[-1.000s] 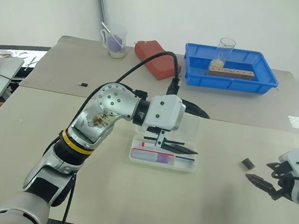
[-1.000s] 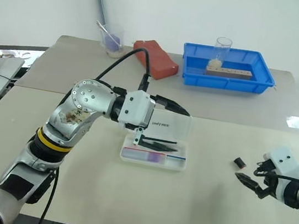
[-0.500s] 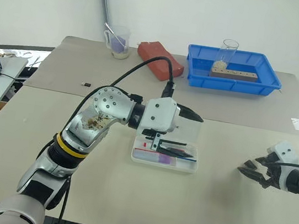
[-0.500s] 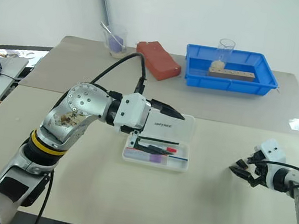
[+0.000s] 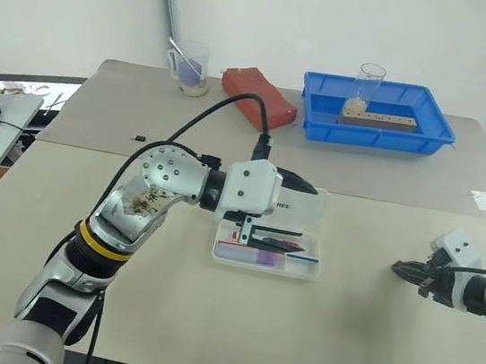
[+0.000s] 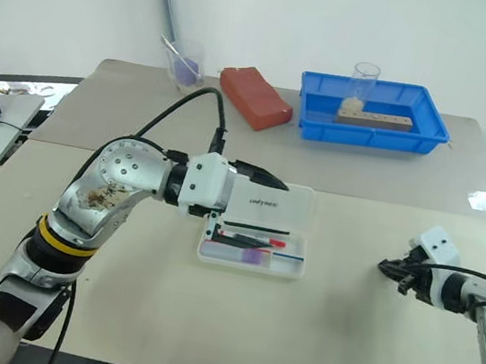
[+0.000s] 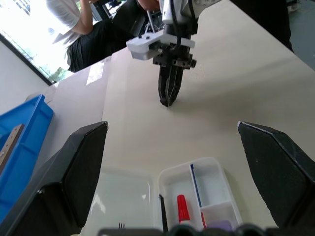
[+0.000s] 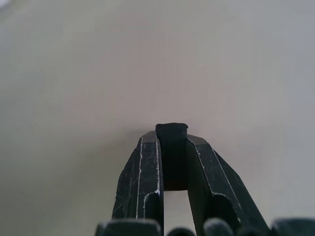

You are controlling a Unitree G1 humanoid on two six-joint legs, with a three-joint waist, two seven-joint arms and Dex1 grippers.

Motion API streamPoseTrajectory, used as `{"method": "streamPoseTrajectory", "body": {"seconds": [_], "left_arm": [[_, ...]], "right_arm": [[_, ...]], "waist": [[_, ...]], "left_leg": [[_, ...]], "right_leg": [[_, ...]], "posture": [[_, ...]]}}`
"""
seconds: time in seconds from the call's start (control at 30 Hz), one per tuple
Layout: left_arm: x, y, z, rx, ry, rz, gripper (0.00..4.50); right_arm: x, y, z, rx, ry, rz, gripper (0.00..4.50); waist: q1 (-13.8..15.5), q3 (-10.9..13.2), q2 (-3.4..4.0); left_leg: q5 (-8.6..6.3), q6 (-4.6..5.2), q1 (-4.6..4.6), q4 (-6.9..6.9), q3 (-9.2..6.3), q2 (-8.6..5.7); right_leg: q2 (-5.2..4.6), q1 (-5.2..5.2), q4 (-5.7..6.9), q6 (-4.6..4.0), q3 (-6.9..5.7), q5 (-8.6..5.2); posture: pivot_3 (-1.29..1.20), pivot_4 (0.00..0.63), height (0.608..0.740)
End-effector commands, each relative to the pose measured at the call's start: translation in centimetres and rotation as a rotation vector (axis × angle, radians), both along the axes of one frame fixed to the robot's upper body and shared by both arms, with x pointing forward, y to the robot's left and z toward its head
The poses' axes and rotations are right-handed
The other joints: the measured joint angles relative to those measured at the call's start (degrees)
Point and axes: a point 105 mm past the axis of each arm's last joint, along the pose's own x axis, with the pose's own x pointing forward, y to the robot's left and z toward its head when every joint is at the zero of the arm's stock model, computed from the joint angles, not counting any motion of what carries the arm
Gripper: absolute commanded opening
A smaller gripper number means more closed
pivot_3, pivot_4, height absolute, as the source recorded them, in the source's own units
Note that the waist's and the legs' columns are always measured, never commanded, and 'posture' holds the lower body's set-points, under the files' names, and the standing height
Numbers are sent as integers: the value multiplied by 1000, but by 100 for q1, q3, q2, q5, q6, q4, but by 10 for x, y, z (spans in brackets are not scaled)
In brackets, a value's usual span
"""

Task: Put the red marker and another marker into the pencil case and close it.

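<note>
The case (image 6: pixel 258 234) is found open at mid-table, red marker (image 6: pixel 257 239) and black marker (image 6: pixel 251 256) inside, long axes along it. The left gripper (image 6: pixel 249 203), spread, is nearer, over the raised lid. The right gripper (image 6: pixel 388 270) is pinched on a small black piece (image 8: pixel 172 155) near the right edge.

Left end effector (image 7: pixel 172 172) fingers (image 7: pixel 74 172) spread wide above open pencil case (image 7: pixel 192 189) on beige bench (image 7: pixel 221 88), red marker (image 7: pixel 182 208) inside; right end effector (image 7: pixel 168 93) beyond, tips together at bench; blue tray (image 7: pixel 19 132) to one side.
</note>
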Motion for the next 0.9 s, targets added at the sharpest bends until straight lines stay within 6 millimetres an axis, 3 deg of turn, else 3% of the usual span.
{"method": "streamPoseTrajectory", "body": {"seconds": [0.03,0.17,0.3,0.47,0.77,0.83,0.9], "left_arm": [[-2,19,6,-9,-1,30,4500],[-4,41,-1,32,53,62,4500],[-15,50,-8,68,107,58,4500],[-23,50,-10,75,112,68,4500],[-26,50,-15,83,110,99,4500],[-25,50,-14,83,108,104,4500],[-24,50,-14,85,108,111,4500]], "right_arm": [[-3,64,38,11,-77,296,282],[-4,113,54,25,-109,486,282],[-7,136,43,23,-72,599,282],[-9,134,22,-40,-12,666,282],[-2,134,16,-49,-6,683,282],[-1,133,14,-51,0,676,1336],[0,132,12,-50,5,673,2030]], "waist": [[-43,7,9],[-56,22,17],[70,27,7],[132,32,-1],[46,33,-1],[37,33,-2],[38,34,-2]], "left_leg": [[0,0,3,-2,0,3],[-1,-1,3,-4,-9,11],[-1,-2,0,-1,-12,9],[-1,-1,-8,4,3,-2],[0,-1,-3,-1,-1,12],[0,-1,-3,-2,-1,12],[0,-1,-2,-1,-1,11]], "right_leg": [[4,0,2,0,2,0],[12,-2,4,6,-2,-4],[9,1,-3,1,-6,-5],[-14,-6,-5,-1,-4,-3],[5,-4,5,-10,-3,-6],[5,-3,4,-10,-3,-6],[4,-2,4,-10,-3,-6]], "posture": [[0,150,740],[0,150,740],[0,150,740],[0,150,740],[0,150,740],[0,150,740],[0,150,740]]}}
